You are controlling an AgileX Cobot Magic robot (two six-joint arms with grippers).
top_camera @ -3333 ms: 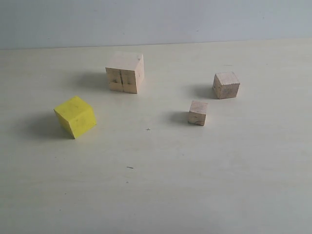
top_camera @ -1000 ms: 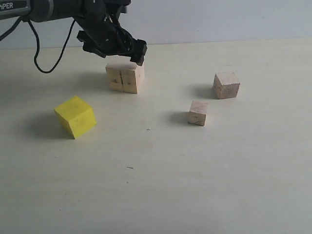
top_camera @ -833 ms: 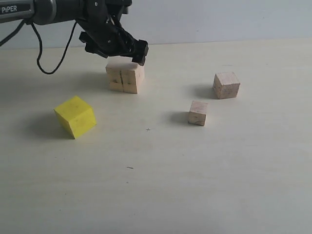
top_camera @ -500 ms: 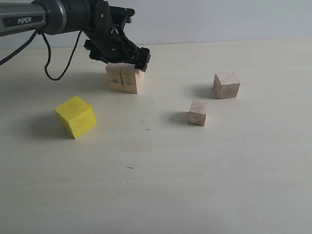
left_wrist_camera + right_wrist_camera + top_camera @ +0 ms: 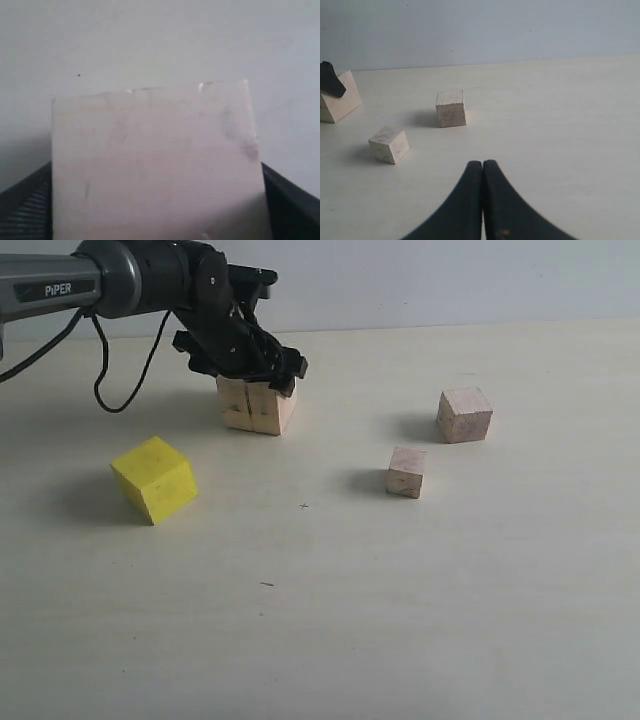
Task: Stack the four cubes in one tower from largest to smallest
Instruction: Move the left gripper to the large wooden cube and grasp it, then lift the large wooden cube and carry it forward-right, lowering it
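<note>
The large wood cube [image 5: 258, 408], with a dark crack line on its face, stands at the back left. My left gripper [image 5: 245, 375] is lowered over its top, one finger down each side. In the left wrist view the cube [image 5: 155, 160] fills the space between the dark fingers [image 5: 25, 205], and the gripper [image 5: 156, 172] is closed on it. The yellow cube [image 5: 153, 478] sits alone at the front left. The medium wood cube [image 5: 464, 415] [image 5: 451, 108] and the small wood cube [image 5: 406, 471] [image 5: 389, 144] rest apart on the right. My right gripper [image 5: 483, 164] is shut and empty, well short of both.
The pale table [image 5: 330, 620] runs back to a light wall [image 5: 450, 280]. The left arm's black cable [image 5: 110, 390] hangs over the table's back left. A corner of the large cube [image 5: 337, 102] with a left fingertip [image 5: 330, 80] shows in the right wrist view.
The left arm came in from the upper left, then lowered its open gripper over the large cube's top. No cube has moved.
</note>
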